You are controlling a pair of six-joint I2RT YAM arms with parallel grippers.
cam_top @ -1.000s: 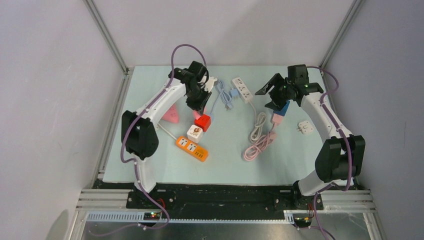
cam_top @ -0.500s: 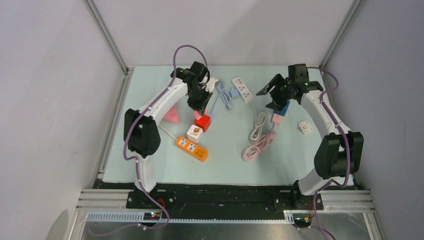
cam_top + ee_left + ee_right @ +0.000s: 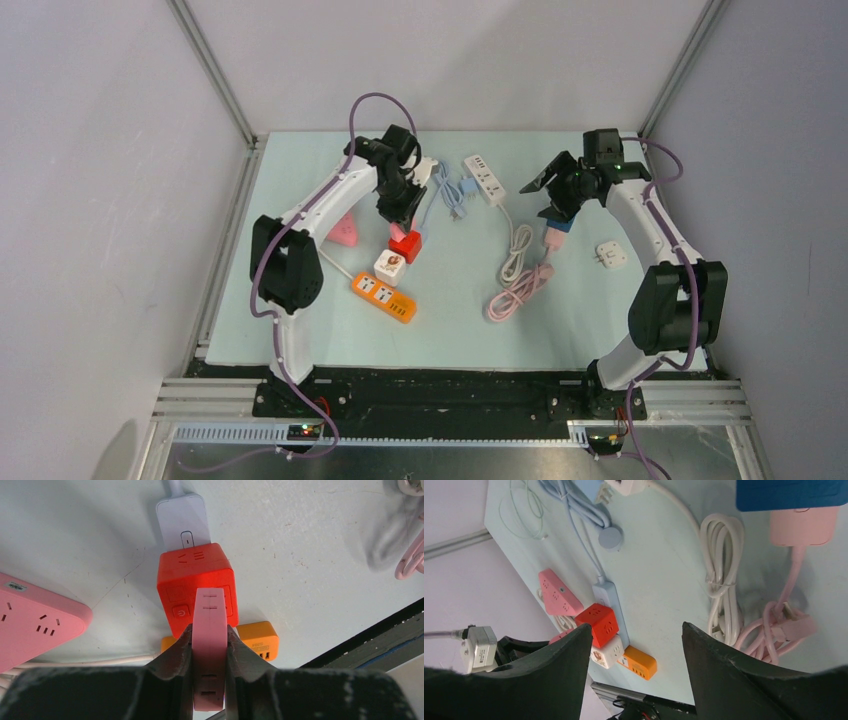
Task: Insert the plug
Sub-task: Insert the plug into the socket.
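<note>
Pink plug point(image 3: 210, 670) within left claw point(image 3: 209, 630), tip at red cube socket point(image 3: 192, 580).

Moved right gripper point(image 3: 541, 200) and its wrist a touch rightward, toward the side wall, now covering more of the blue block point(image 3: 561, 224), so less blue on show than a second ago. Drew its fingers point(image 3: 564, 670) in slightly over the same stretch. Shifted left arm point(image 3: 325, 200) at the elbow point(image 3: 285, 268) a little right, toward the middle of the table point(image 3: 450, 320), upper link standing steeper.
</note>
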